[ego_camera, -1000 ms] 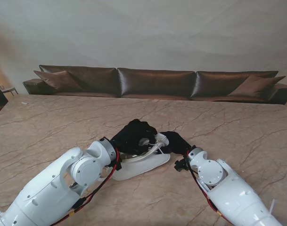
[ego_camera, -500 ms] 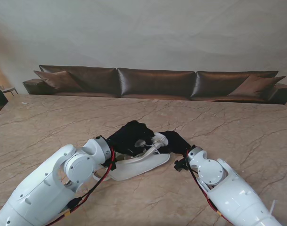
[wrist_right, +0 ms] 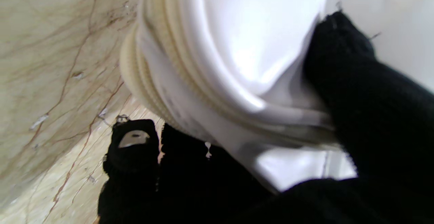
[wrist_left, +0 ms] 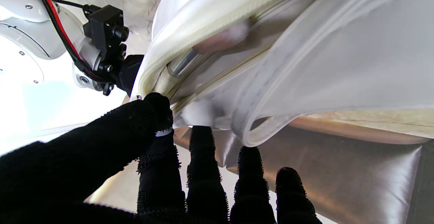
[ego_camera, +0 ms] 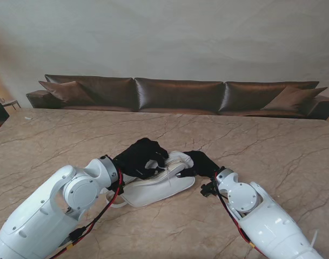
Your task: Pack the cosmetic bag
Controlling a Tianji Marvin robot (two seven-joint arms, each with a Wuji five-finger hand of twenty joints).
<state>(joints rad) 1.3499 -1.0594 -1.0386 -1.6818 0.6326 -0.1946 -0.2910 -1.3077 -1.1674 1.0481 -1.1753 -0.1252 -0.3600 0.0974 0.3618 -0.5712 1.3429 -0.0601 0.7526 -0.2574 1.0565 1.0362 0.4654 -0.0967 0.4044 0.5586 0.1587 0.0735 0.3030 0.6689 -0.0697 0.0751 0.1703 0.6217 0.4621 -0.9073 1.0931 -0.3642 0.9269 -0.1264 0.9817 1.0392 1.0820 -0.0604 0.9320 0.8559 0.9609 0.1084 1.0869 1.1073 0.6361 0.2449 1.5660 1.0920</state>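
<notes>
Marble-patterned surface [ego_camera: 56, 140] is being used as the work area, with a white cosmetics bag [ego_camera: 156, 190] lying near the robot between the two arms. On the left, the left robot hand [ego_camera: 140, 157], gloved in black, is being held at the bag's upper edge; in the left wrist view its thumb [wrist_left: 154, 107] is being pressed against the zipper band while the other fingers [wrist_left: 203, 156] are being kept straight just beside the fabric, so a light pinch on the rim is judged likely. A metallic cylindrical item [wrist_left: 183, 64] is being seen inside the open mouth, though its identity cannot be told. On the right, the right robot hand [ego_camera: 201, 163] is being closed on the bag's right end, with thumb [wrist_right: 342, 47] and fingers [wrist_right: 135, 149] clamping the folded zipper edge. Packing is judged to be partly done: at least one item is inside, and the zipper is being left unfastened.
</notes>
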